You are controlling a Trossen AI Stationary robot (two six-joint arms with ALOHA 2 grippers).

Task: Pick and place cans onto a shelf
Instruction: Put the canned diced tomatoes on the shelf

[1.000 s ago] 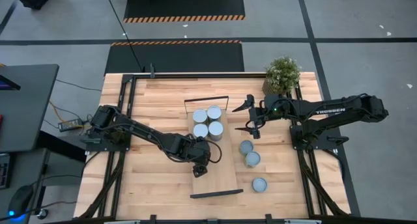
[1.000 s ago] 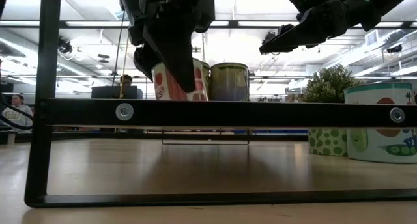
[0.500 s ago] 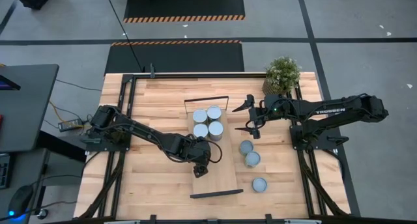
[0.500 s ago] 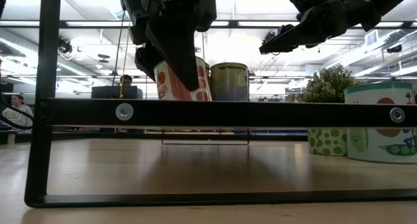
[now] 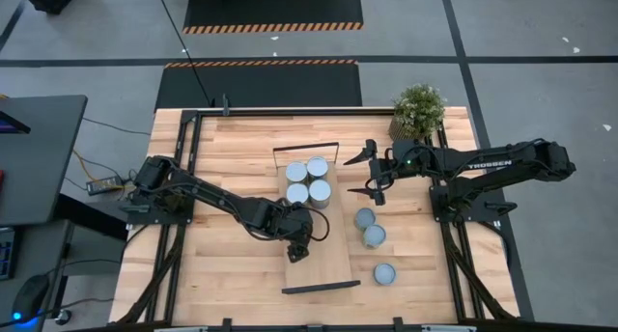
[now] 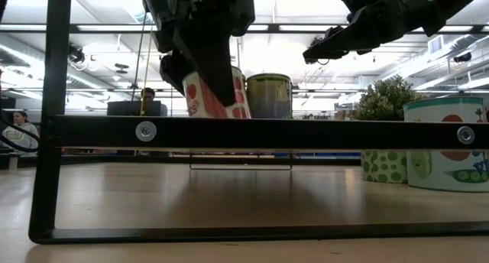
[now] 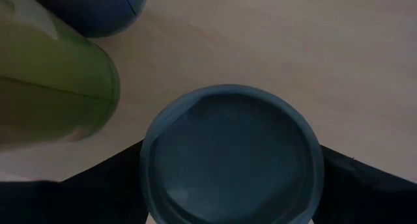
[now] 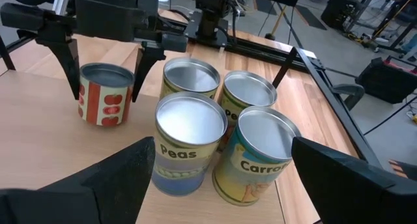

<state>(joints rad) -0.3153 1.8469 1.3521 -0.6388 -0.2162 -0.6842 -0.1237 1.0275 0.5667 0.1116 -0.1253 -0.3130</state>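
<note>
The light-wood shelf (image 5: 326, 257) lies on the middle of the table, and its black end frame (image 6: 267, 131) fills the low view's foreground. Four cans (image 5: 307, 182) stand on its far end and also show in the right wrist view (image 8: 190, 142). My left gripper (image 5: 299, 234) is over the shelf's middle, shut on a can with red spots on a white label (image 8: 103, 97), whose round top fills the left wrist view (image 7: 231, 155). My right gripper (image 5: 355, 176) is open and empty, above the table just right of the four cans. Three more cans (image 5: 375, 236) stand on the table right of the shelf. My left gripper pinches the red-spotted can between its two fingers (image 8: 68, 64), one on each side of the can's wall near the top rim (image 8: 83, 77). The fingers come from above, pointing down. The can sits slightly tilted (image 6: 216, 95); the frame bar hides its bottom, so whether it rests on the shelf cannot be told.
A potted plant (image 5: 418, 108) stands at the table's far right corner. Black metal rails (image 5: 183, 168) run along the table's left, right and far sides. Bare shelf board lies between my left gripper and the near end frame (image 5: 321, 288).
The red-spotted can in my left gripper has tipped a little and shifted slightly toward the table's right. My right gripper has stayed where it was.
</note>
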